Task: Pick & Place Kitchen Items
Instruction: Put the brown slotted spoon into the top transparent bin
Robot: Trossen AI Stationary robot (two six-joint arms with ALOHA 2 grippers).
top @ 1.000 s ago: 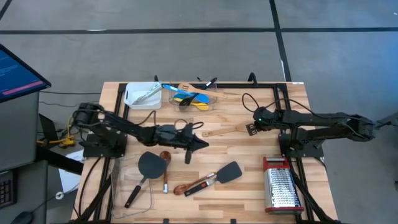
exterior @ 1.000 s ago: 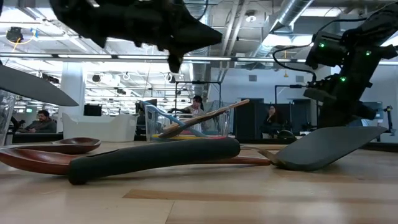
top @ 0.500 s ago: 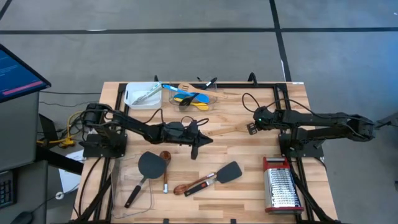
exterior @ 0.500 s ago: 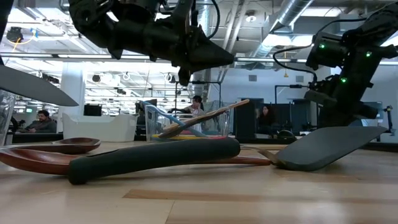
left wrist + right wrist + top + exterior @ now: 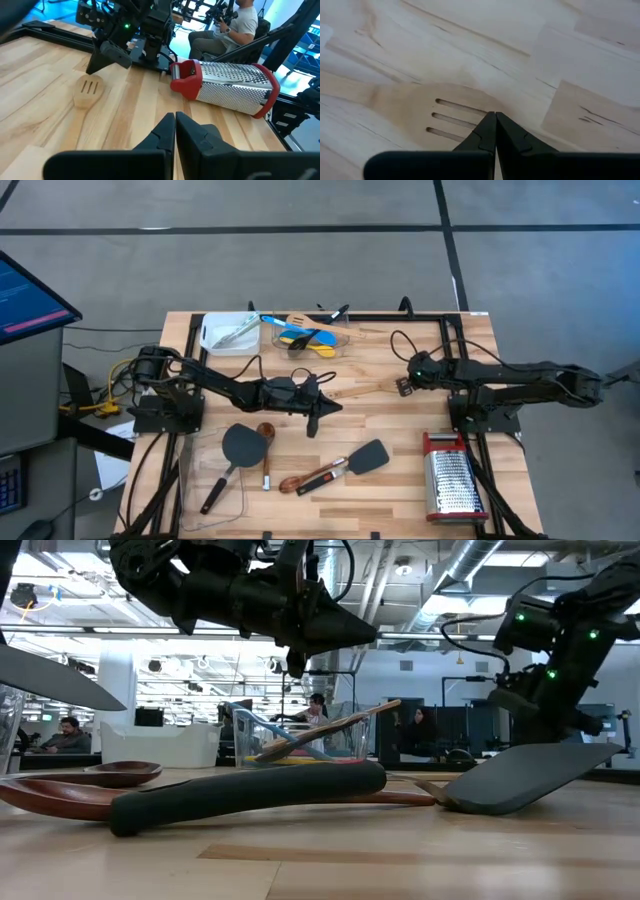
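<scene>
My left gripper (image 5: 335, 406) hovers shut over the middle of the table with nothing in it, pointing toward the right arm. My right gripper (image 5: 402, 388) is shut and slants down over the slotted head (image 5: 445, 117) of a wooden spatula (image 5: 365, 391) lying flat on the table. Toward the near edge lie a dark spatula (image 5: 240, 445), a wooden spoon (image 5: 266, 432), a grey spatula with a red-black handle (image 5: 368, 456) and another wooden spoon (image 5: 291, 483). Blue and yellow spoons stick out of a clear tub (image 5: 306, 336). My right gripper has its shut fingertips (image 5: 489, 125) right over the edge of the wooden spatula's slotted head (image 5: 470, 107), coming from above at a slant. Whether they touch the wood I cannot tell.
A steel grater with red trim (image 5: 452, 480) lies at the near right. A white tray (image 5: 228, 333) stands at the far left beside the tub. The wooden spatula's handle lies between the two grippers. People sit in the room beyond the table.
My left gripper has gone toward the table's right edge and a little down, staying shut, then held still. The utensils lie as before.
</scene>
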